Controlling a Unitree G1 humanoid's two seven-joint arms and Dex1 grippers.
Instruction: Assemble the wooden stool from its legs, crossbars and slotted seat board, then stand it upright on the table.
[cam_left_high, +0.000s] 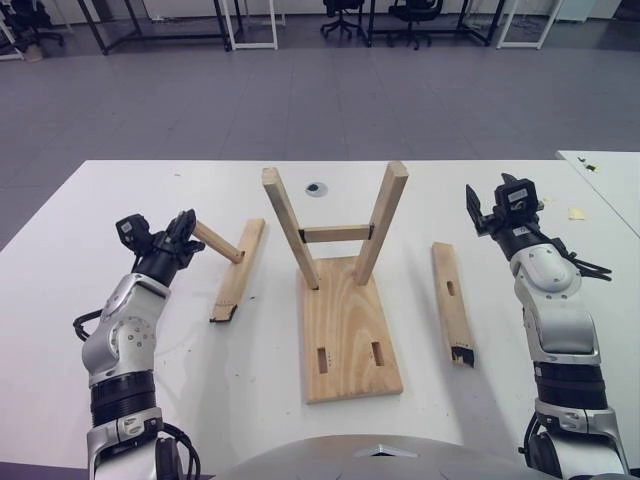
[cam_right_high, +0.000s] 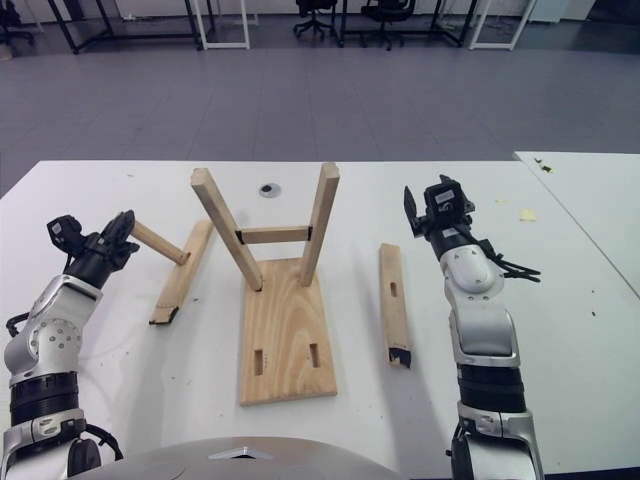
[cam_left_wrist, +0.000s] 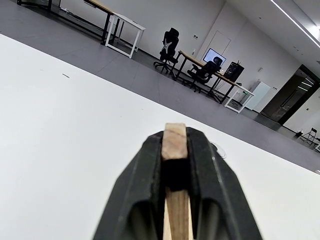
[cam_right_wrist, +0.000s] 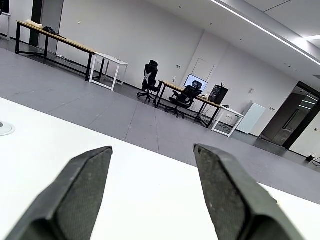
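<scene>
At nine o'clock from the seat board (cam_left_high: 345, 345), left gripper (cam_left_high: 188, 235) clamps a crossbar (cam_left_high: 218, 243) joined to a loose leg (cam_left_high: 240, 270). Right gripper (cam_left_high: 483, 203) hangs open at three. Likely next: fitting the other leg (cam_left_high: 450, 300).

Office stretching behind the white surface (cam_left_high: 120, 200)
Grey floor (cam_left_high: 300, 100) is running to desks (cam_right_wrist: 50, 34) and black chairs (cam_right_wrist: 148, 79); a ceiling strip (cam_right_wrist: 260, 20) is glowing.

No writing, label, number or sign here is clear enough to read.
</scene>
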